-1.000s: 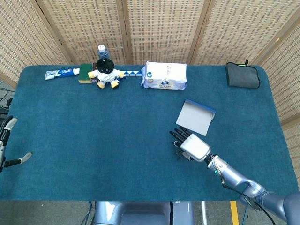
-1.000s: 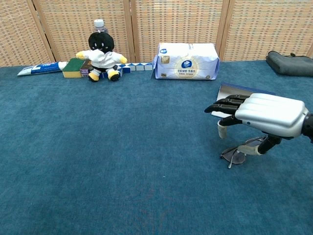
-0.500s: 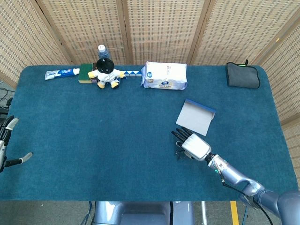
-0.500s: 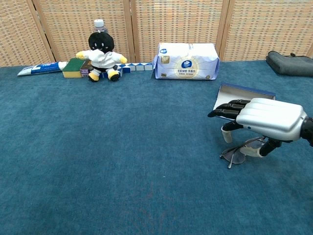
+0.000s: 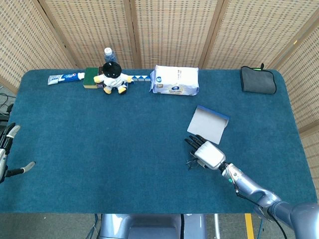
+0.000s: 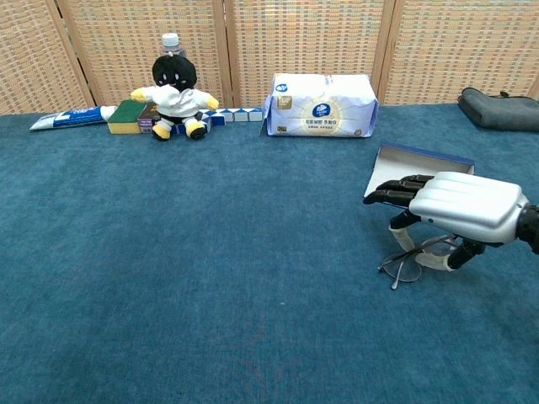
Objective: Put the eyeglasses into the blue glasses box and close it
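The eyeglasses (image 6: 403, 268) lie on the blue cloth, thin dark frame with the lenses toward the left; in the head view the eyeglasses (image 5: 191, 162) peek out at the hand's left edge. My right hand (image 6: 459, 206) hovers low over them, palm down, index finger bent down toward the thumb, its thumb down beside the frame; the two are closing on it. The blue glasses box (image 6: 418, 161) lies open just behind the hand, pale inside; from above, the box (image 5: 208, 124) shows beyond the right hand (image 5: 207, 154). My left hand (image 5: 7, 153) stays at the table's far left edge, fingers apart.
Along the back edge stand a tissue pack (image 5: 174, 79), a plush doll (image 5: 112, 77), a bottle (image 5: 108, 53), a green sponge (image 5: 91, 77) and a toothpaste tube (image 5: 63, 78). A dark pouch (image 5: 257, 79) lies at the back right corner.
My right hand has sunk lower over the eyeglasses and shifted slightly right, uncovering more of the box. The eyeglasses and left hand have not moved.
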